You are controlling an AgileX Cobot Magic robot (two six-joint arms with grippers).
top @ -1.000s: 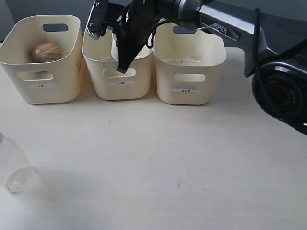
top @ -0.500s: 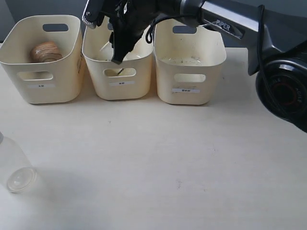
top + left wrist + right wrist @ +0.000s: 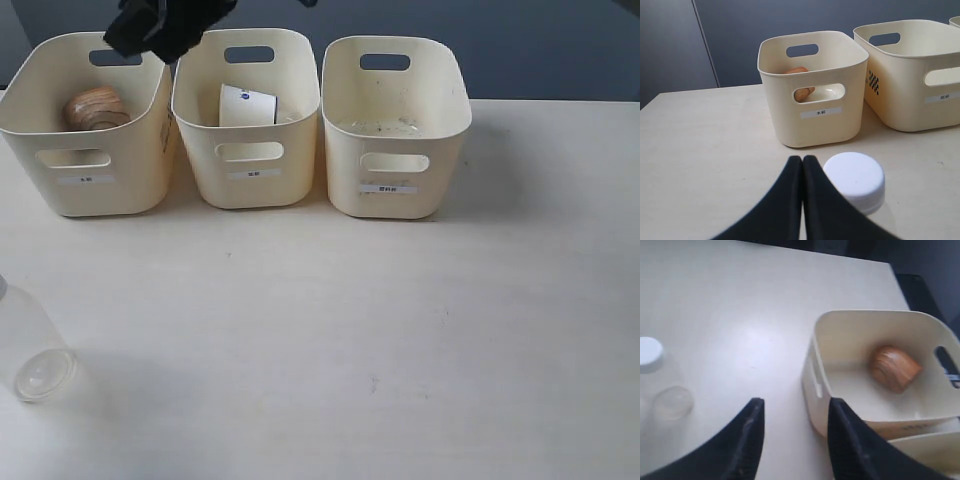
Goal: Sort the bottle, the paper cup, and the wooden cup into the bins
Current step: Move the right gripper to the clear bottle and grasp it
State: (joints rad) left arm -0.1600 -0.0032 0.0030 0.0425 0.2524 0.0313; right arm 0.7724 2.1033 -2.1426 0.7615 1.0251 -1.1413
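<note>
The clear bottle [image 3: 28, 345] stands on the table at the near left, and its white cap [image 3: 855, 179] shows in the left wrist view. My left gripper [image 3: 802, 160] is shut and empty, just beside that cap. Inside the middle bin [image 3: 247, 165] lies the white paper cup [image 3: 246, 105]. The brown wooden cup [image 3: 96, 107] rests in the left bin [image 3: 85, 165]. My right gripper [image 3: 796, 407] hangs open and empty above the left bin's near rim [image 3: 812, 375]; in the exterior view it is a dark shape [image 3: 155, 28] at the top edge. The wooden cup [image 3: 894, 367] and the bottle [image 3: 662, 385] both show below it.
The right bin [image 3: 395, 150] holds nothing that I can see. The bins stand in a row along the far side of the cream table [image 3: 380, 330]. A dark wall rises behind them.
My right arm has risen out of the middle bin and swung left over the left bin, mostly leaving the exterior view. The paper cup now lies uncovered in the middle bin.
</note>
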